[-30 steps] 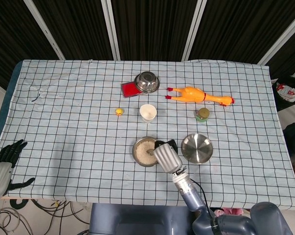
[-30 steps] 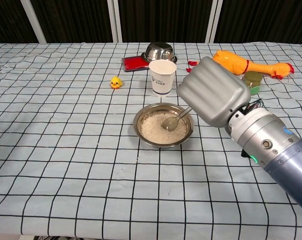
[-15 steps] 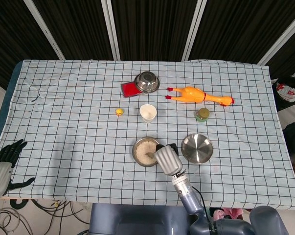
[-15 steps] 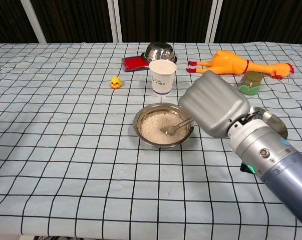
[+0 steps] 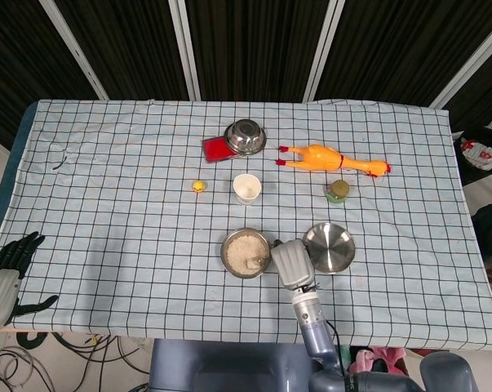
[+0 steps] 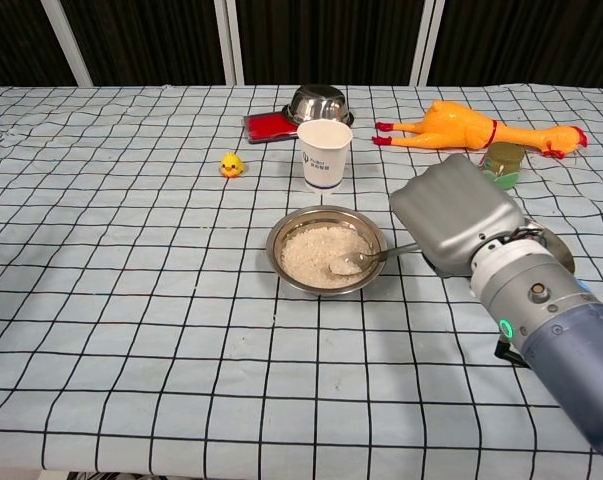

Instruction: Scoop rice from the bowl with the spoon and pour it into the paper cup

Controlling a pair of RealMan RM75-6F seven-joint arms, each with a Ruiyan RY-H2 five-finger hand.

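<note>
A steel bowl point(image 6: 291, 223) of white rice point(image 6: 317, 251) stands mid-table, also seen as the bowl point(image 5: 228, 242) in the head view. A metal spoon point(image 6: 366, 259) lies low in it, its scoop in the rice near the right rim and its handle running out to the right. My right hand point(image 6: 459, 215) point(image 5: 292, 263) grips that handle just right of the bowl, its back facing the camera so the fingers are hidden. The white paper cup point(image 6: 324, 153) point(image 5: 247, 189) stands upright behind the bowl. My left hand point(image 5: 9, 260) hangs off the table's left front corner, fingers apart, holding nothing.
An empty steel dish point(image 5: 330, 242) sits right of the rice bowl, partly behind my right arm. Farther back are a rubber chicken point(image 6: 481, 127), a green jar point(image 6: 502, 162), a small yellow duck point(image 6: 231, 165), an upturned steel bowl point(image 6: 318, 103) and a red pad point(image 6: 266, 126).
My right hand has moved right and lower, away from above the bowl. The spoon has tilted flatter and slid toward the bowl's right rim.
</note>
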